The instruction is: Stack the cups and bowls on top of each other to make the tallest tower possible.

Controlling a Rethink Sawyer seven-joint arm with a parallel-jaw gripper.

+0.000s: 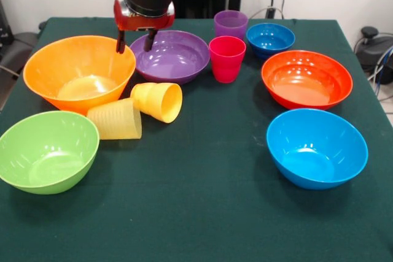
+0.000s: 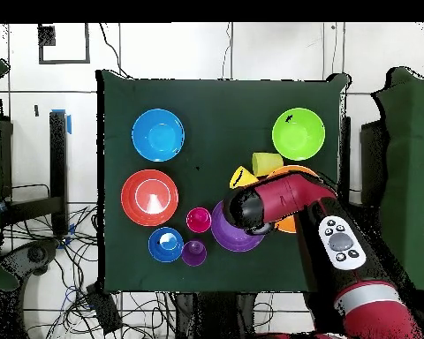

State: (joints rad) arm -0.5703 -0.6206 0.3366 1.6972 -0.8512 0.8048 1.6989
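My gripper (image 1: pixel 135 44) is open and empty, hanging just above the gap between the big orange-yellow bowl (image 1: pixel 78 72) and the purple bowl (image 1: pixel 173 56). The orange-yellow cup (image 1: pixel 158 100) and the ribbed pale yellow cup (image 1: pixel 115 119) lie tipped over in front of the orange-yellow bowl. The red-pink cup (image 1: pixel 226 58) and the purple cup (image 1: pixel 231 25) stand upright beside the purple bowl. The lime green (image 1: pixel 46 150), red-orange (image 1: pixel 306 79), light blue (image 1: pixel 316 147) and small dark blue (image 1: pixel 270 38) bowls stand apart. Nothing is nested. In the overhead view my arm (image 2: pixel 286 201) hides the gripper.
The dark green cloth covers the table (image 1: pixel 196 213). Its near middle holds nothing. In the overhead view, cables lie on the floor (image 2: pixel 56 256) round the table, and the orange-yellow bowl (image 2: pixel 291 225) is mostly under my arm.
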